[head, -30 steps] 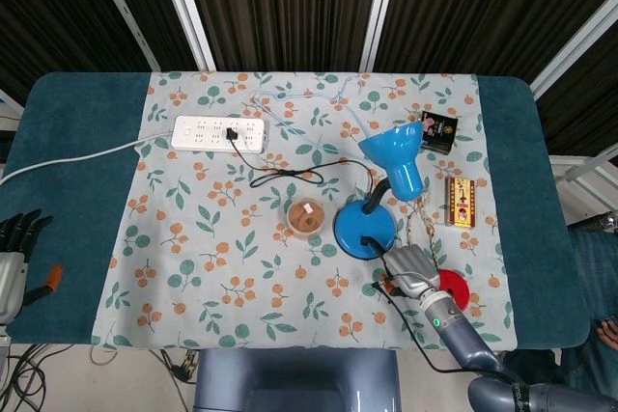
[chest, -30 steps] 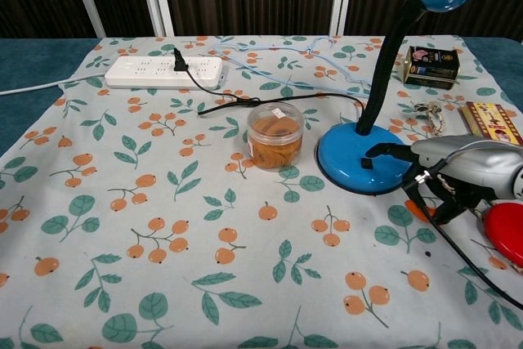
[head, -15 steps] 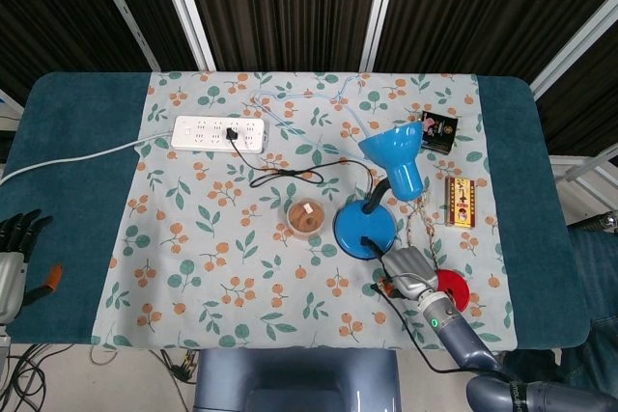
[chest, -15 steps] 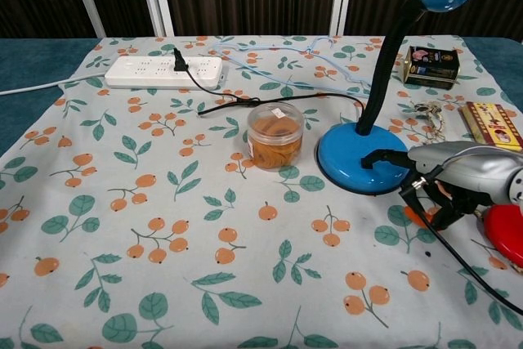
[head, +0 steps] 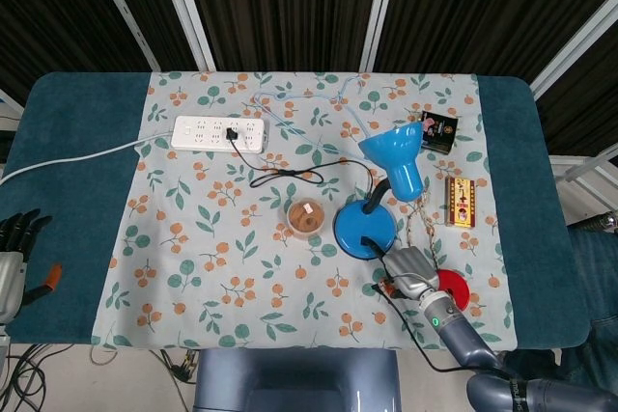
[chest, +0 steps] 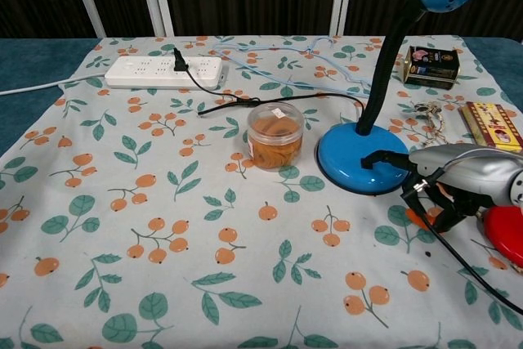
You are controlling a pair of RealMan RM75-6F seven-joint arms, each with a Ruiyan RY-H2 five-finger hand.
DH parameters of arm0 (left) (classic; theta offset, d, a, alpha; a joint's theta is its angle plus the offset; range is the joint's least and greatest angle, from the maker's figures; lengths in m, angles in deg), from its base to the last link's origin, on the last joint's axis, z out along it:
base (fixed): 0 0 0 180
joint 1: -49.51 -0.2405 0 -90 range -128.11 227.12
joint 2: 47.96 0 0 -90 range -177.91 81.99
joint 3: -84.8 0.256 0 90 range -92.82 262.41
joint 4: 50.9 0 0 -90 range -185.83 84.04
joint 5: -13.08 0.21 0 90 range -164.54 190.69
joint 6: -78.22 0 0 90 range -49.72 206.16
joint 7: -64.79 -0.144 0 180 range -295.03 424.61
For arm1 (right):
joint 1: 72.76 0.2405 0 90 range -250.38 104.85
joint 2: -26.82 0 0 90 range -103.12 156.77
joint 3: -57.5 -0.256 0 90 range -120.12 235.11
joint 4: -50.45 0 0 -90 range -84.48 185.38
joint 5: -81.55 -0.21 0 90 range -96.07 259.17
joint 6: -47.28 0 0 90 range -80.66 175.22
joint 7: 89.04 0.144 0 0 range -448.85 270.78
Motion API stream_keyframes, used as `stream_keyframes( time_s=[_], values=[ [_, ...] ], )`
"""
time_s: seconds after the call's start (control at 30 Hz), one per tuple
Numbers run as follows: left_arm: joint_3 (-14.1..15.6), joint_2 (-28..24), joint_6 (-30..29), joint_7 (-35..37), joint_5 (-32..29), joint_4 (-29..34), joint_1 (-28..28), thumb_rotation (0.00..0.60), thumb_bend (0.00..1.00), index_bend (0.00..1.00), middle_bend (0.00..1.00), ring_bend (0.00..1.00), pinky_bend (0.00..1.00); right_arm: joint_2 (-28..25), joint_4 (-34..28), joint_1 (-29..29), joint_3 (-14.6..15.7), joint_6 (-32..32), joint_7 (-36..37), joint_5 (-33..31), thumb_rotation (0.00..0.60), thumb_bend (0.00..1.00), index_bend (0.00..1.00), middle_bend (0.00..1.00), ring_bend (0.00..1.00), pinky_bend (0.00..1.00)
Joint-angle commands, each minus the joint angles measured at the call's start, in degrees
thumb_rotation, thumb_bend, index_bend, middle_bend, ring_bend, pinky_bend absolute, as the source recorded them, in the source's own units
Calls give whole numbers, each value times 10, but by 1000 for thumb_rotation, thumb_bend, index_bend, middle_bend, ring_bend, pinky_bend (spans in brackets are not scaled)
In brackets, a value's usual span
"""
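Observation:
A blue desk lamp stands right of centre on its round base (head: 365,229) (chest: 359,161), with its shade (head: 394,151) tilted up. Its black cord runs back to a white power strip (head: 218,132) (chest: 163,72). My right hand (head: 410,269) (chest: 458,173) lies just in front of the base. Its index fingertip touches the black switch on the base, and the other fingers curl down toward the cloth, holding nothing. My left hand (head: 14,248) hangs off the table's left edge with its fingers spread and empty.
A small clear jar of brown contents (head: 306,218) (chest: 275,135) stands left of the lamp base. A red disc (head: 452,288) (chest: 502,230) lies beside my right hand. Keys (head: 422,224), a yellow-red box (head: 462,202) and a black box (head: 437,129) lie at the right.
My right hand has shifted slightly toward the table's near edge, its index finger staying at the lamp base. The left hand has not moved.

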Motion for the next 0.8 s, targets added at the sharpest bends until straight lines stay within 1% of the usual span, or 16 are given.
stream_keyframes(
  time_s=[0.03,0.37,0.53,0.6,0.7,0.8],
  values=[
    [0,0,0,0,0,0,0,600,350,154,71,47,102,-1,1,4,1,-3,-4,-6,600,556,62,630,737,995],
    [1,-1,0,1,0,0,0,600,350,154,71,48,102,-3,1,18,-5,-4,-8,-33,600,556,80,629,737,1000],
    [0,-1,0,2,0,0,0,600,349,154,71,48,102,-8,-12,9,-11,30,1,-17,600,556,80,629,734,1000],
    [0,-1,0,2,0,1,-1,600,349,154,71,49,102,-16,-23,3,-12,48,5,-8,600,556,80,610,705,1000],
    [0,-1,0,2,0,0,0,600,350,153,71,48,101,-35,-46,-10,-12,79,8,7,600,556,80,535,604,1000],
    [1,-1,0,1,0,1,0,600,350,154,71,48,102,-60,-72,-27,-6,117,2,31,600,547,80,451,500,1000]
  ],
)
